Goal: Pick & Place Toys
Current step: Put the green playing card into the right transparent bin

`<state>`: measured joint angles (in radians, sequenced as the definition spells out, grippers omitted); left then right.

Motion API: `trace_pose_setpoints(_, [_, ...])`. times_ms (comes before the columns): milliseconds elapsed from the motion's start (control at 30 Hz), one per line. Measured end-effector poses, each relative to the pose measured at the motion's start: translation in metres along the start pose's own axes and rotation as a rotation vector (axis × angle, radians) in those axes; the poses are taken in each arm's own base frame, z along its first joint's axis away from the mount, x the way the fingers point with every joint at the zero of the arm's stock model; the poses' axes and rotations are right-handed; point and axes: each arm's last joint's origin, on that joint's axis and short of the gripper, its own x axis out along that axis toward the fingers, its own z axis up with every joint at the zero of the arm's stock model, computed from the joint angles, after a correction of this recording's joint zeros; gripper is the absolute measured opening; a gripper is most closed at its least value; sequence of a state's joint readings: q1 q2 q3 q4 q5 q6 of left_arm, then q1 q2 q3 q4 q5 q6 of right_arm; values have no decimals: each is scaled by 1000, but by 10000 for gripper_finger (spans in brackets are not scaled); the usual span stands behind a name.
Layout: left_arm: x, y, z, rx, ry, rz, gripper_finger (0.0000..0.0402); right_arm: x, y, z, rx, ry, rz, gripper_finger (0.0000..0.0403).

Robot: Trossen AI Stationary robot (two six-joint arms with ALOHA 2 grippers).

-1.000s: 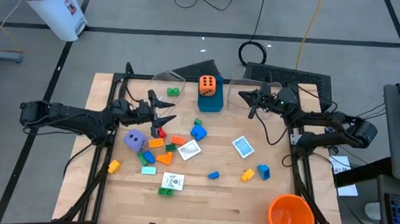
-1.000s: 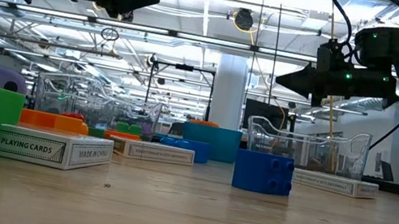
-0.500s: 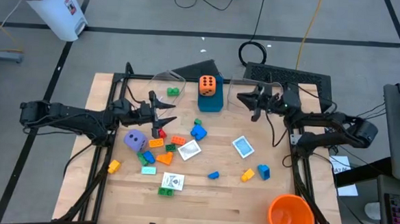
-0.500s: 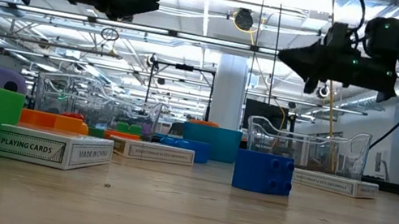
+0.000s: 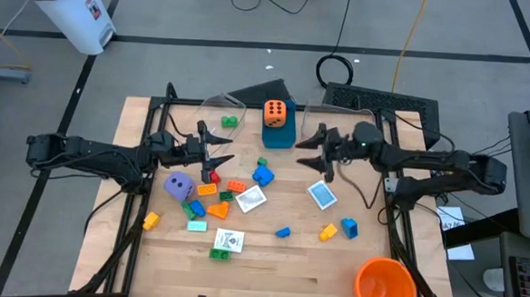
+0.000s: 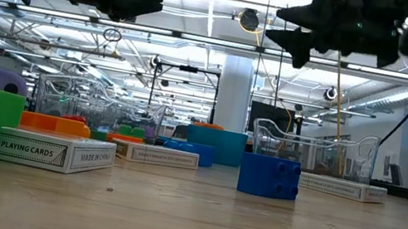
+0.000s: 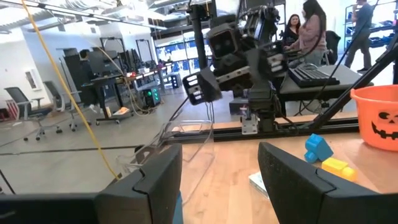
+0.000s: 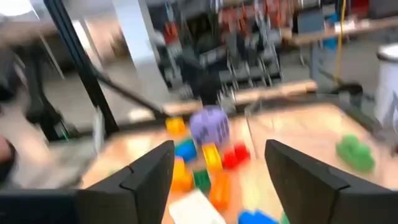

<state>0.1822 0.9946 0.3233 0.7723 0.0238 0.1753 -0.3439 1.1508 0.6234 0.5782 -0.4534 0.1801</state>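
Toys lie across the wooden table: a purple die, small bricks, a blue brick, white cards, and more bricks toward the near right. An orange die sits on top of a blue box. My left gripper hangs open and high above the brick cluster, holding nothing. My right gripper is open too, high in the air just right of the blue box, and points toward the table's left; its wrist view shows nothing between the fingers.
Two clear tubs stand at the far edge; the left one holds a green brick. A big orange cup stands at the near right corner. A keyboard lies beyond the far right edge. People stand in the room behind.
My right gripper has swung from over the right clear tub toward the table's left and near side, rising as it went, and its fingers have opened from shut. My left gripper has kept still. No toy has visibly moved.
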Motion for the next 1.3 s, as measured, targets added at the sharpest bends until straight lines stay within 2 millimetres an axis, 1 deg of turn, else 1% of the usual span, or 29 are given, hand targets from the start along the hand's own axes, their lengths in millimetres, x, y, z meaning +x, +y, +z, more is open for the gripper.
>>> trace_pose_setpoints(133, [0, 0, 0, 0, 0, 1, 214, 12, 19, 10, -85, 231, -133, 263])
trace_pose_setpoints(267, [0, 0, 0, 0, 0, 2, 214, 15, 40, 20, -130, 448, -276, 267])
trace_pose_setpoints(367, [0, 1, 0, 2, 2, 8, 214, 12, 56, 19, -93, 562, -365, 263])
trace_pose_setpoints(433, [0, 1, 0, 4, 5, 16, 214, 11, 64, 15, -45, 596, -403, 261])
trace_pose_setpoints(567, [0, 4, -1, 7, 13, 32, 214, 6, 77, -1, 51, 682, -434, 259])
trace_pose_setpoints(667, [0, 7, -2, 9, 16, 46, 214, 3, 82, -15, 146, 708, -460, 259])
trace_pose_setpoints(833, [0, 10, -3, 5, 21, 60, 214, -7, 80, -48, 302, 760, -543, 255])
trace_pose_setpoints(933, [0, 10, -3, 4, 25, 62, 214, -13, 77, -70, 355, 776, -580, 254])
trace_pose_setpoints(1033, [-1, 10, -3, 7, 24, 62, 214, -18, 74, -86, 388, 779, -598, 254])
trace_pose_setpoints(1133, [0, 10, -3, 5, 24, 62, 214, -23, 72, -96, 398, 803, -619, 254])
trace_pose_setpoints(1300, [0, 10, -3, 4, 24, 62, 214, -29, 70, -105, 395, 830, -636, 254])
